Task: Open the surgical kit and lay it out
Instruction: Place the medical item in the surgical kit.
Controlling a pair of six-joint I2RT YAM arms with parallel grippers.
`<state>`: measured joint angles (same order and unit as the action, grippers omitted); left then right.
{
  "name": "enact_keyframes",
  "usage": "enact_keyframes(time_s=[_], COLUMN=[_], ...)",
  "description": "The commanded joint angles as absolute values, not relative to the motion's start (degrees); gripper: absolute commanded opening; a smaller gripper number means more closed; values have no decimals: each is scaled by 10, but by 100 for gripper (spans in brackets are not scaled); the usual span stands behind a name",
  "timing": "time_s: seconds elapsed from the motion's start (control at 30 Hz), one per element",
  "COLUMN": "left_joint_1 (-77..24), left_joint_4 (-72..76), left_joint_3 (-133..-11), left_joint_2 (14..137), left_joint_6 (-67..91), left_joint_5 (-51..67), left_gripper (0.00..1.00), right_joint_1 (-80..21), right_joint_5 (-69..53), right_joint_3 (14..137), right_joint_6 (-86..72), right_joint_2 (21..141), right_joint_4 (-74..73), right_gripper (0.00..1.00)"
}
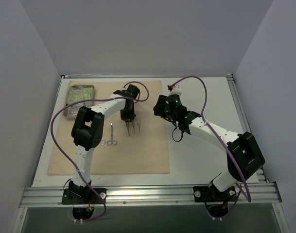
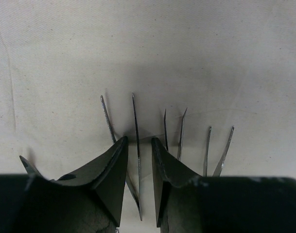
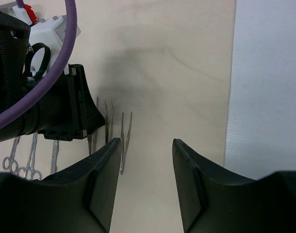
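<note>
Cloth wrap (image 1: 138, 155) flat on white table (image 1: 196, 160), grey walls.

Even, diffuse overhead light, grey walls, no glare. Top view sharp, arms cast faint soft shadows on the beige cloth wrap (image 1: 138, 155). Left wrist: left gripper (image 2: 139, 145) fingers dark and blurred up close, tweezers (image 2: 136, 127) throw soft shadows. Right wrist: near fingers (image 3: 106, 179) out of focus, cloth crisp

Tweezers' (image 2: 138, 160) near ends behind left gripper (image 2: 139, 145)
</note>
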<state>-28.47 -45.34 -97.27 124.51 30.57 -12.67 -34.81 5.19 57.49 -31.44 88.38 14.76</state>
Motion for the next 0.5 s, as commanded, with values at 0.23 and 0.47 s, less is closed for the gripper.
enact_keyframes(time_s=[0.23,0.47], left_joint_1=[-287,-287], left_joint_4=[-453,-480], left_joint_3=[-1007,-1027], left_joint_2=[1217,1196], left_joint_6=[294,287], left_joint_5=[-141,-142], left_gripper=[35,35], right_joint_1=[-344,-344], right_joint_5=[66,62], right_joint_3=[578,579], right_joint_6=[-313,-311], right_joint_2=[857,852], right_joint_4=[150,149], right_gripper=[42,42])
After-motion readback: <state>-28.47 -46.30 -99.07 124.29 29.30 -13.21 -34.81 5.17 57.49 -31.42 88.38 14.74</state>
